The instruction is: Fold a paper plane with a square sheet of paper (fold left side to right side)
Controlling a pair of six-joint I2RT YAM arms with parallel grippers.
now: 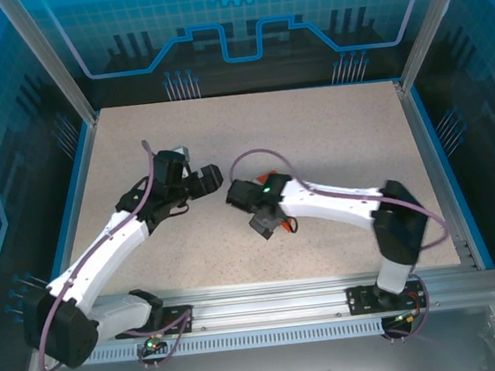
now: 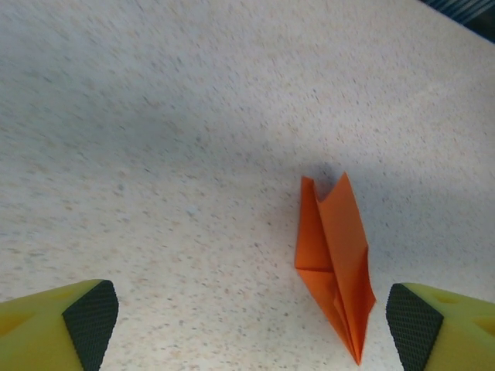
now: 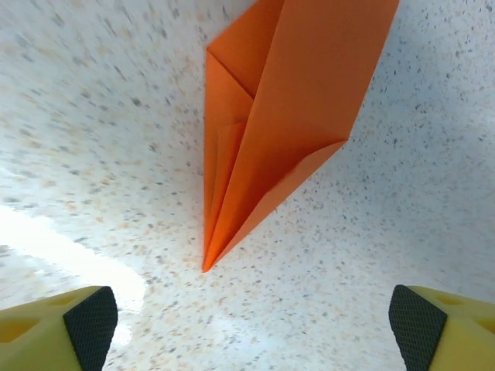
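Both wrists were over the middle of the table (image 1: 330,132), and I had the paper plane (image 3: 278,131) flat on the speckled top. The right gripper (image 3: 251,321) was wide open, pads out at the frame corners, with nothing between them. The plane lay just ahead of it and a touch left of centre, its sharp nose pointing back at my fingers and its tail running off the top of the right wrist view. The long axis ran almost straight away from the gripper, leaning slightly right. The left gripper (image 2: 251,317) was just as wide open and just as empty. Its paper plane (image 2: 336,263) sat ahead and off to the right, with the nose close to the right-hand pad (image 2: 410,325) and the axis nearly in line with the reach. The sheet loomed larger for the right wrist, so I judged that arm the nearer one. From above, the left gripper (image 1: 204,179) and right gripper (image 1: 238,194) faced each other, close but apart. The table edges were well clear on every side and bare surface ringed the paper, so I judged the only tight spot to be the gap between my own two wrists.
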